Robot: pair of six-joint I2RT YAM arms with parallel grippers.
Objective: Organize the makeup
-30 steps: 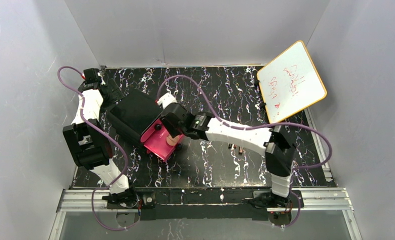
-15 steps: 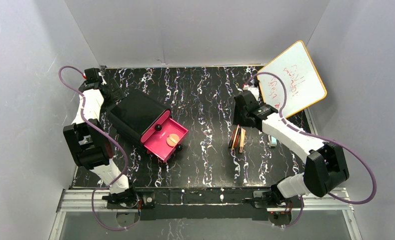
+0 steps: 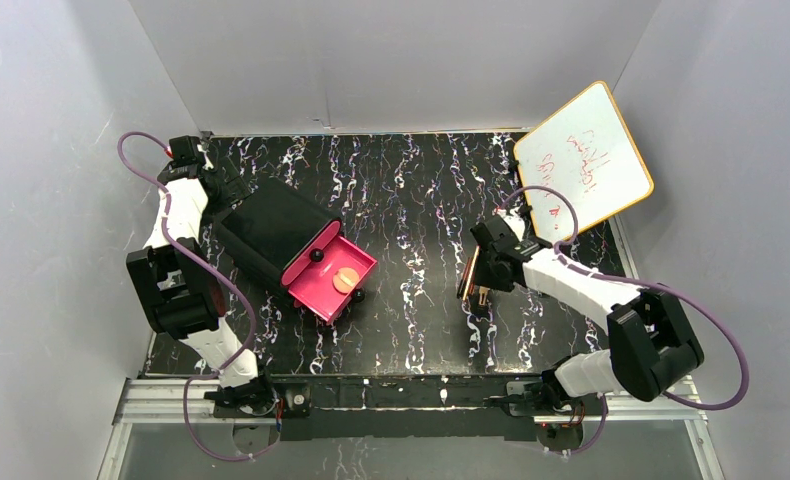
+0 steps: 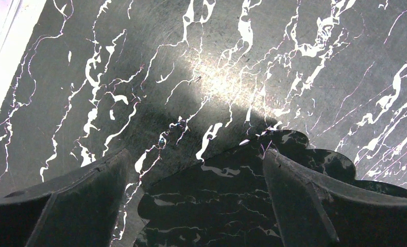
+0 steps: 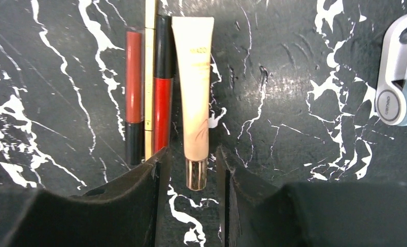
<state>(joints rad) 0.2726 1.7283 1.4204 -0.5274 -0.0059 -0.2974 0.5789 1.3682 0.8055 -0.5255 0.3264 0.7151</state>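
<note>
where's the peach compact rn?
Top view, left of centre: the peach compact lies inside the open pink drawer of the black box, near the drawer's right end.

From above, we cannot tell the sticks [image 3: 468, 272] apart: they are tiny, and the right gripper [image 3: 481, 288] covers their 3 o'clock side. At the right wrist, the red tube [image 5: 162, 103] ends behind the 7 o'clock finger, the pale pencil [image 5: 149, 62] runs off at 12 o'clock, and a white-grey object [image 5: 399, 77] is cut at 3 o'clock. Between the fingers of the left gripper [image 4: 195, 159], a dark glossy shape [image 4: 232, 200] leaves at 6 o'clock; we cannot identify it. The writing on the whiteboard [image 3: 583, 165] is unreadable.
</note>
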